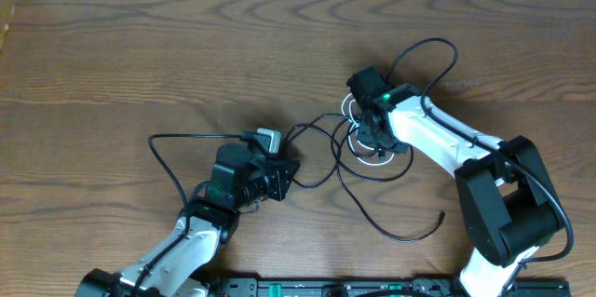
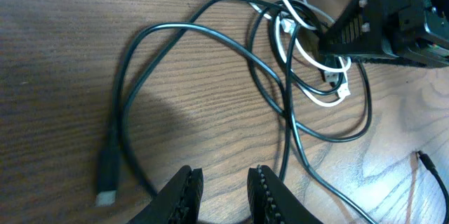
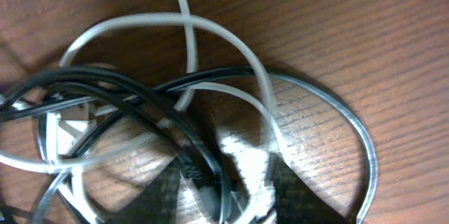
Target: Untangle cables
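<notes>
On the worktop (image 1: pixel 140 46), the right jaws gape astride black cable (image 3: pixel 140 104) and white cable (image 3: pixel 210 27); clenching both could tighten the tangle. The left jaws are released, empty.

No text, label, brand, number or sign can be read in any of the three views. The cables (image 3: pixel 184 20) and the wooden table (image 1: pixel 140 55) under them carry no legible marking.
</notes>
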{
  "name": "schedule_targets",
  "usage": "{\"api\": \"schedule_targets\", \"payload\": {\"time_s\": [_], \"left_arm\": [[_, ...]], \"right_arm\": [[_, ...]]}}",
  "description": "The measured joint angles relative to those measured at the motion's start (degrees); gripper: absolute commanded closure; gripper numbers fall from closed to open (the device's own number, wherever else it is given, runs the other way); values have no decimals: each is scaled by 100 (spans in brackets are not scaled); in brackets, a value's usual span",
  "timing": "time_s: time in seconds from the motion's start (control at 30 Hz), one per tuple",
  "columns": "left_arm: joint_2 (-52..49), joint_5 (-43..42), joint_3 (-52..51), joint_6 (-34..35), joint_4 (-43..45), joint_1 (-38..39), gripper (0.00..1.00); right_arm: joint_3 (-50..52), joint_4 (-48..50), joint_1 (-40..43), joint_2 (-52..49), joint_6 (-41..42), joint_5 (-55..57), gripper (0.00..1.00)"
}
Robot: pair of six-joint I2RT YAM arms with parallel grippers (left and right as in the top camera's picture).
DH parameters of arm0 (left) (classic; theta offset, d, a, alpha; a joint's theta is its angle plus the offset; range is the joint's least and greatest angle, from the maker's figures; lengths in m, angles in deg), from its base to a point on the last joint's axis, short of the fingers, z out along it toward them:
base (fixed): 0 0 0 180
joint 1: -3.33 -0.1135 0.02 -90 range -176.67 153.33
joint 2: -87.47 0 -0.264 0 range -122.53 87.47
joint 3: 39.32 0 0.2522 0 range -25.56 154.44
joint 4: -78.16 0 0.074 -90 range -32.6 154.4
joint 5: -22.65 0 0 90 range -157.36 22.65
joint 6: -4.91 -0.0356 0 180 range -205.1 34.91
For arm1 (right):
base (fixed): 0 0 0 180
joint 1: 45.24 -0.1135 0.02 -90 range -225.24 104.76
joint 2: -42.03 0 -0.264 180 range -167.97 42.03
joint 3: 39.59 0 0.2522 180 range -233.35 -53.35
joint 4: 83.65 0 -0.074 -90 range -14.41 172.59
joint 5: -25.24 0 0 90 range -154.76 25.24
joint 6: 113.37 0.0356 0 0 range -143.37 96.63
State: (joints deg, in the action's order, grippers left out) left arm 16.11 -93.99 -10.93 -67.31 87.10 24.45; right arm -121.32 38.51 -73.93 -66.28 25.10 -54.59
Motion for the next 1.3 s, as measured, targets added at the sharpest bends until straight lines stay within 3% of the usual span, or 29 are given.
{"api": "schedule_targets", "payload": {"time_s": [0.03,0.07,0.43,0.73,1.03,1.3], "left_arm": [[0,0,0,0,-17,0,73],[0,0,0,0,-31,0,73],[0,0,0,0,-341,0,73],[0,-55,0,0,-337,0,72],[0,-203,9,354,96,4,48],[2,-616,31,1078,1298,9,41]], "right_arm": [[0,0,0,0,7,-2,98],[4,0,0,0,28,-7,99],[17,168,0,2,-48,-190,99],[57,627,2,951,-1344,-525,99],[52,592,118,2782,-2192,-1001,99],[52,-15,229,3460,-2503,-1132,99]]}}
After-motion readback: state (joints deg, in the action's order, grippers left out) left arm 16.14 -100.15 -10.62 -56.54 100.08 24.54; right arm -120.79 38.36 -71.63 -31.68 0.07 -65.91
